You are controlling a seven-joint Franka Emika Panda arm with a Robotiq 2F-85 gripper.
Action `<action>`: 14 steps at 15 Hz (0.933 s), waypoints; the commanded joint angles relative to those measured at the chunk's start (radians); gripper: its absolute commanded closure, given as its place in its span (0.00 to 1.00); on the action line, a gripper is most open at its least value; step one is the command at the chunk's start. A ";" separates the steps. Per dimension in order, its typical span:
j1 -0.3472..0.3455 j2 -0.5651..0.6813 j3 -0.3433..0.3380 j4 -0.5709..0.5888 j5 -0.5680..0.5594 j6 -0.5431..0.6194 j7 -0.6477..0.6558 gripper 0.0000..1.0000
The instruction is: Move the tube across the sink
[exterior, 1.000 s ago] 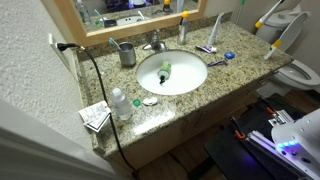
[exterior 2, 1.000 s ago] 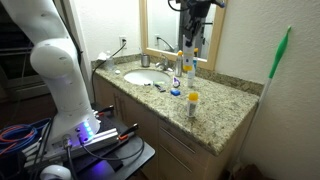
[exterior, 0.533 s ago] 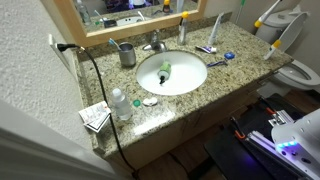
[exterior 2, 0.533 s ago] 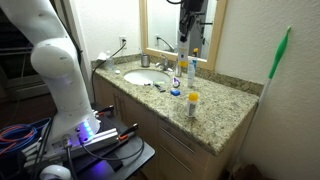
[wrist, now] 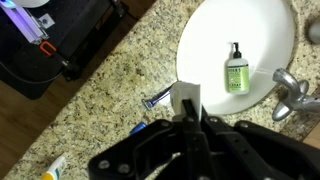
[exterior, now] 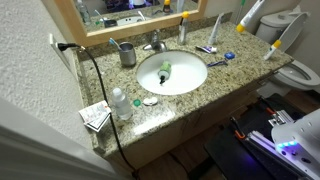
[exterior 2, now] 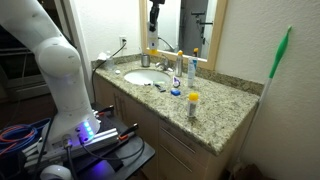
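Note:
My gripper (wrist: 186, 108) is shut on a white tube (wrist: 186, 95), which sticks out past the fingertips. It hangs high over the speckled granite counter, just beside the rim of the white oval sink (wrist: 270, 45). In an exterior view the gripper (exterior 2: 153, 18) is up by the mirror with the tube (exterior 2: 152, 43) below it, above the basin (exterior 2: 143, 77). In an exterior view only the white tube (exterior: 246, 14) shows at the top, right of the sink (exterior: 190, 80); the gripper is out of frame there.
A green soap bottle (wrist: 237, 72) lies in the basin below the chrome faucet (wrist: 290, 90). A blue razor (wrist: 158, 99) and a blue cap (wrist: 140, 128) lie on the counter under the gripper. A metal cup (exterior: 127, 54), a clear bottle (exterior: 120, 103) and a toilet (exterior: 300, 72) are nearby.
The gripper has risen with the tube and moved along the counter from over the standing bottles toward the sink. Nothing on the counter has moved.

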 commanded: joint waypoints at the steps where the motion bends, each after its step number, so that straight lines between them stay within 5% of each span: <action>1: -0.013 -0.005 0.006 -0.002 0.004 -0.004 -0.005 0.96; 3: 0.020 0.027 0.034 0.007 -0.001 -0.035 -0.030 0.99; 9: 0.204 0.095 0.256 0.070 0.049 -0.057 -0.002 0.99; 10: 0.167 0.046 0.214 0.011 0.038 -0.023 -0.002 0.99; 14: 0.184 0.051 0.227 0.016 0.035 -0.020 0.026 0.99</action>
